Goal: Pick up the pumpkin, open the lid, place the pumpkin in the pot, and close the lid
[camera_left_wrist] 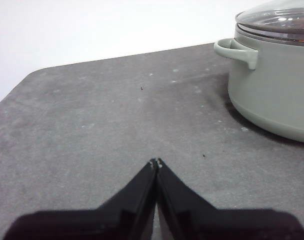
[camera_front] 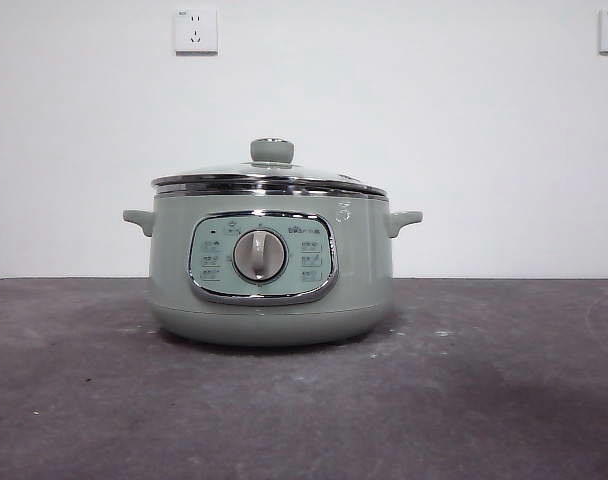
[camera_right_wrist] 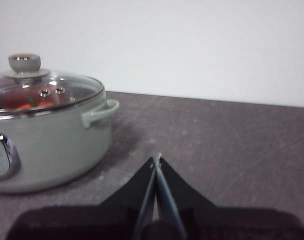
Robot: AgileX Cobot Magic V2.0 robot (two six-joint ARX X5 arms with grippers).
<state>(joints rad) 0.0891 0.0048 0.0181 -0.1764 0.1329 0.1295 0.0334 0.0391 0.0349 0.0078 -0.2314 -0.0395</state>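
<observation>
Both grippers low over counter, jaws together, holding nothing: left gripper, right gripper. Lid seated on pot; orange blur under glass, probably pumpkin. Pot between arms, neither clearly nearer.

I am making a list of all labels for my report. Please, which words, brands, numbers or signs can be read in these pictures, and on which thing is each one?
None can be read with certainty.
Control panel of the pot: small icons and a short brand line above the dial, too small and blurred to read.
Pot wall, right of the panel: a faint pale mark, not legible.
Lid: no text visible.
</observation>
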